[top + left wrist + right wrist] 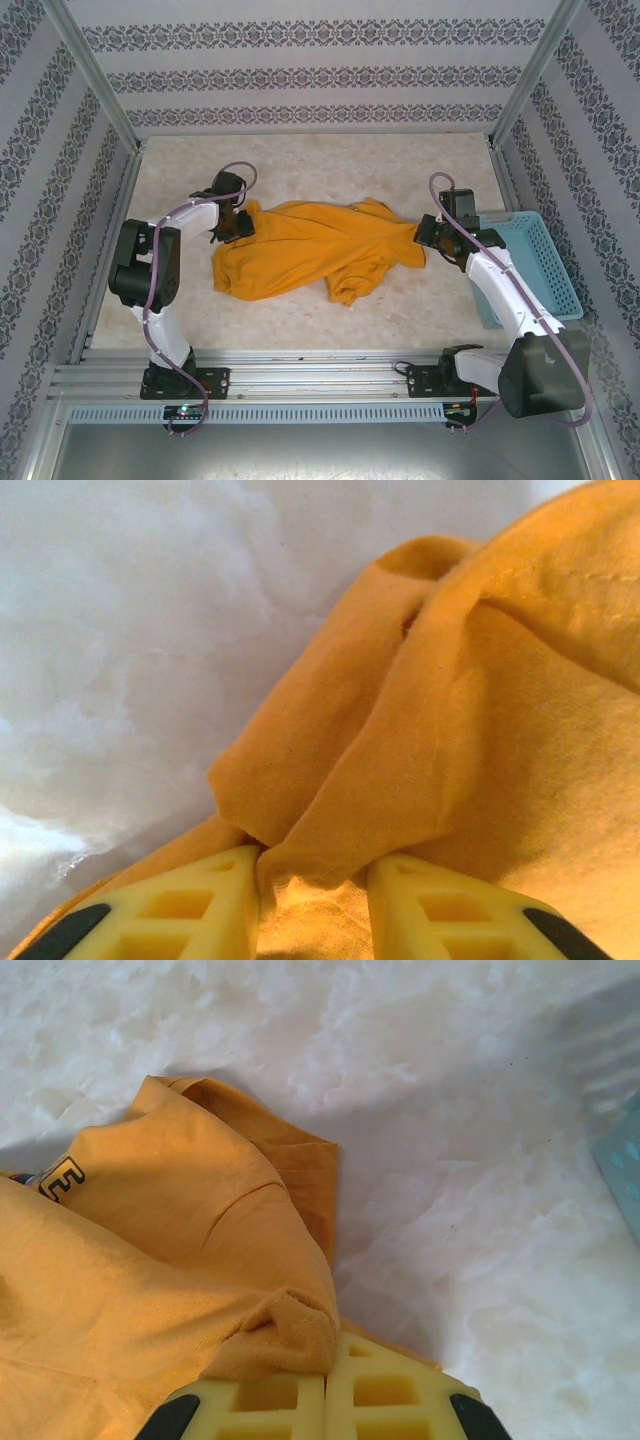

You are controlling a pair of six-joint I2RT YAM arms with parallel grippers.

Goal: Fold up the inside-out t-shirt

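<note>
right gripper point(326, 1355): jaws together, pinching a cloth edge | left gripper point(315, 868): jaws astride a fold, clamp unclear | inside-out t-shirt point(300, 250): crumpled between both grippers, middle of table point(300, 160) | advice: confirm left bite, then draw apart evenly to flatten
</note>
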